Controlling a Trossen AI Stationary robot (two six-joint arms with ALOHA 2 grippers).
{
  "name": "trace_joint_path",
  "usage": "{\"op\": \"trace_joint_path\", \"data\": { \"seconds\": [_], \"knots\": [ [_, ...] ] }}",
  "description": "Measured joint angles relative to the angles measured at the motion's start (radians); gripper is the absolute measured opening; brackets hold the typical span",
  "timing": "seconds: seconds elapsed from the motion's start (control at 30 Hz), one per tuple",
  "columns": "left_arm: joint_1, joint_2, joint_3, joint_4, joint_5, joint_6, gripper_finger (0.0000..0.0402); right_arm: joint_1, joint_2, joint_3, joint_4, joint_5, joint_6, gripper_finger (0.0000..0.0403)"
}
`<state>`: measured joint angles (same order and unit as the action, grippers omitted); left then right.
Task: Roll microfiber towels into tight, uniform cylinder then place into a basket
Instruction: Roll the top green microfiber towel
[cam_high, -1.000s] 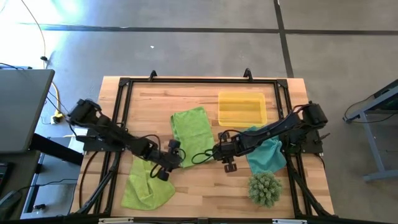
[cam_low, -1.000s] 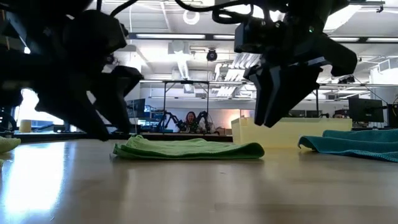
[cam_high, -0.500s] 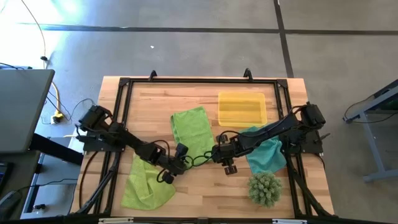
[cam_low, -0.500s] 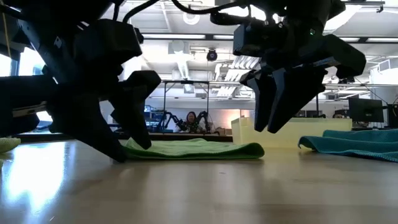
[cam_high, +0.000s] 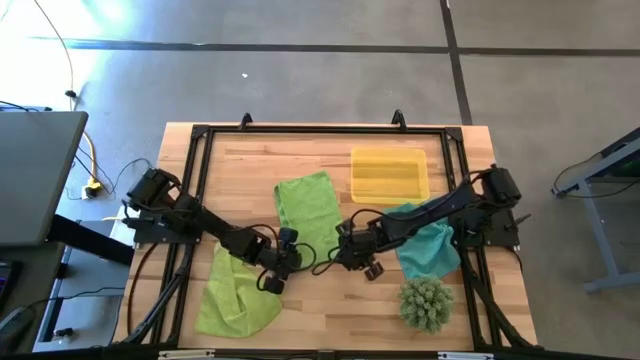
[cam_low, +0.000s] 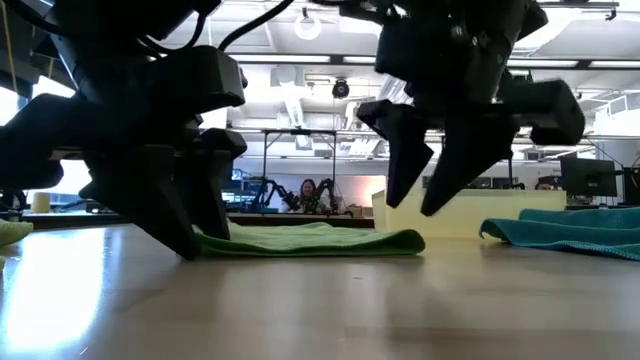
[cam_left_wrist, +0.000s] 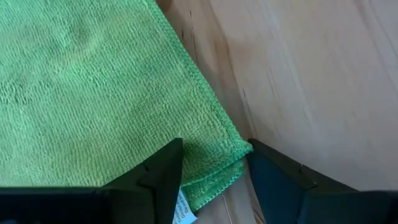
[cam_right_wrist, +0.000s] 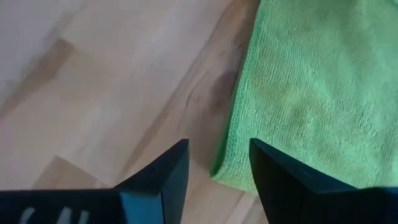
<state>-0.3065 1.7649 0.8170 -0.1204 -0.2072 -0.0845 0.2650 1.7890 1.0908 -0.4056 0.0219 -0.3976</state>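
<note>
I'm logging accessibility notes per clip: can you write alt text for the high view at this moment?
Seen from above, the left gripper and right gripper, both open, flank the near edge of a flat lime-green towel mid-table. A yellow basket sits empty behind; a teal towel, another green towel and a spiky plant lie nearby.

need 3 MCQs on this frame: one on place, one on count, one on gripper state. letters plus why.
1. Where is the yellow basket?
A. beside the spiky plant
B. at the table's far side, empty
C. under the left arm

2. How many lime-green towels lie on the table?
A. one
B. two
C. three

3. The left gripper is:
A. shut on the teal towel
B. open, astride the middle towel's corner
C. out of view

Key: B, its floor shows bare; B, middle towel and front-left towel, with one teal towel; B, its jaws stand apart at the corner.
</note>
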Motion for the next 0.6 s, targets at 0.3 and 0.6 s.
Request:
{"op": "trace_joint_path", "data": {
  "seconds": [0.3,0.6],
  "knots": [
    [0.000,0.000,-0.002,-0.003,0.017,-0.021,0.0121,-0.037,0.001,-0.001,-0.069,-0.004,-0.127,0.0160],
    [-0.001,0.000,-0.003,-0.003,0.020,-0.046,0.0111,-0.036,0.046,-0.001,-0.022,0.004,-0.241,0.0160]
  ]
}}
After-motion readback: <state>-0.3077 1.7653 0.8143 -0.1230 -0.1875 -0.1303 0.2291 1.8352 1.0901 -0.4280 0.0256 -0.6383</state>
